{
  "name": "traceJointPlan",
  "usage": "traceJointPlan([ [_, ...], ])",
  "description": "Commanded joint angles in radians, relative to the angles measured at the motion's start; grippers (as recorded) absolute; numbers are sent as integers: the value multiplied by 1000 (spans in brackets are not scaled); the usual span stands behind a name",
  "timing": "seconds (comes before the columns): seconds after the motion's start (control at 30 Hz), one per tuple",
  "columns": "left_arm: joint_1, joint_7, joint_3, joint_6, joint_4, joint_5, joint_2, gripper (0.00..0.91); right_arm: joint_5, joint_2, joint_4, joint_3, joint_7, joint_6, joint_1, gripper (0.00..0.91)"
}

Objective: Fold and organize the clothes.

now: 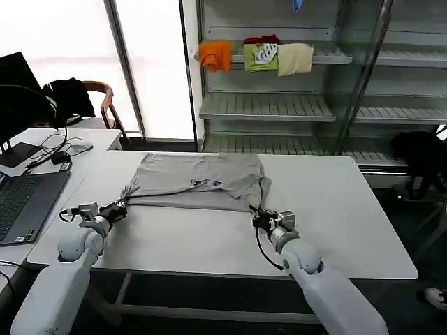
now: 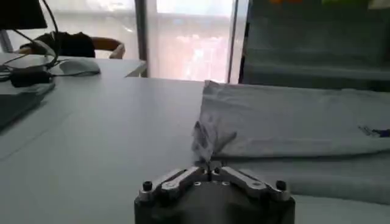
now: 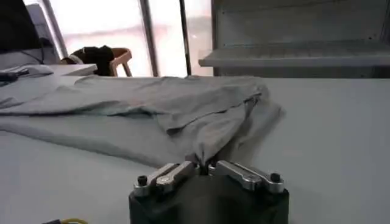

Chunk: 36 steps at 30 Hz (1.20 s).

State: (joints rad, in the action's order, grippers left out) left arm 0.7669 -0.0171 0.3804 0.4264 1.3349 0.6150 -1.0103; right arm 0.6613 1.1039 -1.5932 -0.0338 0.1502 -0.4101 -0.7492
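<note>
White table [image 1: 209, 241] fills the lower frame, its near strip bare between both arms. Left gripper [image 1: 120, 206], lower left, is clamped on a pinch of the shirt [image 1: 199, 180]; right gripper [image 1: 261, 218], lower centre, is clamped on the hem's other end. That grey shirt (small coloured print showing) lies folded and rumpled at centre, with bare tabletop to its right. Shelves [image 1: 279, 105] stand behind.

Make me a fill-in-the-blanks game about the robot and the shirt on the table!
1. The grey shirt lies on the white ____.
2. The left gripper and the right gripper each have their jaws ____ on a corner of the shirt.
3. The laptop sits on the robot's ____ side.

Missing words: table; shut; left
</note>
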Motion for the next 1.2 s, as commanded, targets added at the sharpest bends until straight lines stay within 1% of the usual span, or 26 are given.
traceJointPlan([
  [0.03,81,-100,38,52,203,71,68,0,10,-136,-182,5,5,-22,-30,0],
  [0.2,230,-218,95,134,386,85,106,0,34,-225,-277,28,9,-38,-84,0],
  [0.3,365,-287,149,142,494,87,113,0,50,-275,-340,42,4,-44,-131,0],
  [0.33,386,-295,157,142,521,87,113,0,57,-297,-367,44,5,-45,-147,0],
  [0.47,526,-349,200,139,630,84,94,0,56,-359,-460,53,9,-44,-245,0],
  [0.6,665,-400,212,124,735,64,76,10,44,-383,-516,87,14,-34,-349,0],
  [0.8,773,-468,214,123,830,41,56,30,21,-393,-561,136,25,-31,-462,0],
  [0.83,780,-485,210,124,840,36,53,111,14,-396,-562,139,26,-28,-469,50],
  [0.87,782,-499,208,128,846,32,51,756,9,-398,-562,142,29,-24,-480,353],
  [0.9,780,-506,206,134,850,31,50,907,7,-398,-562,147,34,-24,-492,907],
  [1.03,741,-529,191,149,831,15,49,907,2,-385,-564,154,64,-18,-516,907],
  [1.2,687,-529,184,147,833,-10,59,907,0,-365,-594,181,118,-18,-545,907],
])
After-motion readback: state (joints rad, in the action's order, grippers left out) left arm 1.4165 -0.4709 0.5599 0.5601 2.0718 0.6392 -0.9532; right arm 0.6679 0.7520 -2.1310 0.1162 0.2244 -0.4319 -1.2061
